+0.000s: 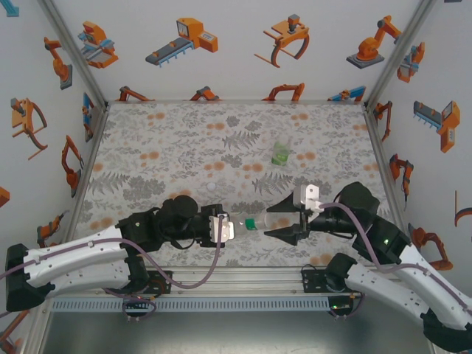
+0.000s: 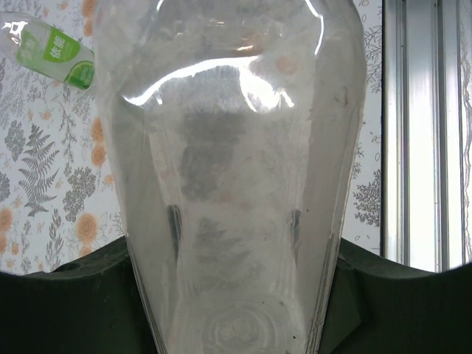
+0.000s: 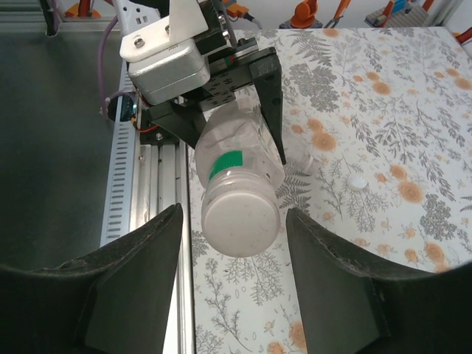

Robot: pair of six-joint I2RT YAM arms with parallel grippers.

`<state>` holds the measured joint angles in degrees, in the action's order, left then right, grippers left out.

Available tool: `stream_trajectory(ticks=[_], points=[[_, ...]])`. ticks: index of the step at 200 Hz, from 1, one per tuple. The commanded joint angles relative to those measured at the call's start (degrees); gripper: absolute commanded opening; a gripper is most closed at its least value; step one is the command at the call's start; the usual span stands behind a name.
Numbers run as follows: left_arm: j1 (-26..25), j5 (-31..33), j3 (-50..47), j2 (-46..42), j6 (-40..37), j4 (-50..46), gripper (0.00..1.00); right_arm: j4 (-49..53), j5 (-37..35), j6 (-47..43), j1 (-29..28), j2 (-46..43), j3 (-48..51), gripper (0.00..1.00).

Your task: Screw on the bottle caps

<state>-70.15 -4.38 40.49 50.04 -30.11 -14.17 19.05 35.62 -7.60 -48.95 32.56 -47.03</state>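
My left gripper (image 1: 221, 228) is shut on a clear bottle (image 1: 254, 223) with a green neck band and holds it level above the table's near edge. In the left wrist view the bottle's body (image 2: 232, 147) stands between the dark fingers (image 2: 74, 295). A white bottle cap (image 3: 240, 217) sits on its mouth and faces my right gripper (image 3: 234, 221). That gripper is open, its fingers (image 3: 140, 251) on either side of the cap with a gap on each side. In the top view my right gripper (image 1: 284, 217) straddles the bottle's cap end. A loose white cap (image 3: 358, 182) lies on the table.
A bottle with a green label (image 1: 280, 153) lies at mid-table, also seen in the left wrist view (image 2: 55, 51). The loose white cap (image 1: 214, 188) lies behind the left arm. The aluminium rail (image 1: 243, 276) runs along the near edge. Patterned walls enclose the table.
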Motion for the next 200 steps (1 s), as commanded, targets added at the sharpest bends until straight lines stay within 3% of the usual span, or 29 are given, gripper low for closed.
stream_trajectory(ticks=[1,62,109,130,158,182,200], points=[[-0.3,-1.5,2.2,0.1,0.7,1.0,0.0,-1.9,1.8,-1.0,-0.2,0.4,0.2,0.52],[-0.3,-1.9,2.7,0.8,1.0,1.3,0.0,-0.4,-0.3,-0.9,-0.2,0.2,0.6,0.46],[-0.3,-1.7,2.5,0.3,1.3,3.3,0.0,-2.9,-4.4,6.1,-0.2,-1.2,2.4,0.37],[-0.2,-1.3,1.6,-0.7,2.1,5.8,0.0,-5.9,-9.6,14.9,-0.2,-3.0,4.8,0.31],[-0.1,-0.3,0.0,-2.1,3.4,9.0,0.0,-7.7,-19.3,29.9,-0.2,-4.9,7.4,0.14],[-0.1,1.0,-0.4,-2.3,4.7,9.6,0.0,-3.1,-30.7,49.6,-0.2,-4.4,7.7,0.03],[-0.1,2.5,-0.3,-1.8,5.6,9.6,0.0,-1.7,-32.1,62.8,-0.2,-2.5,7.7,0.0]])
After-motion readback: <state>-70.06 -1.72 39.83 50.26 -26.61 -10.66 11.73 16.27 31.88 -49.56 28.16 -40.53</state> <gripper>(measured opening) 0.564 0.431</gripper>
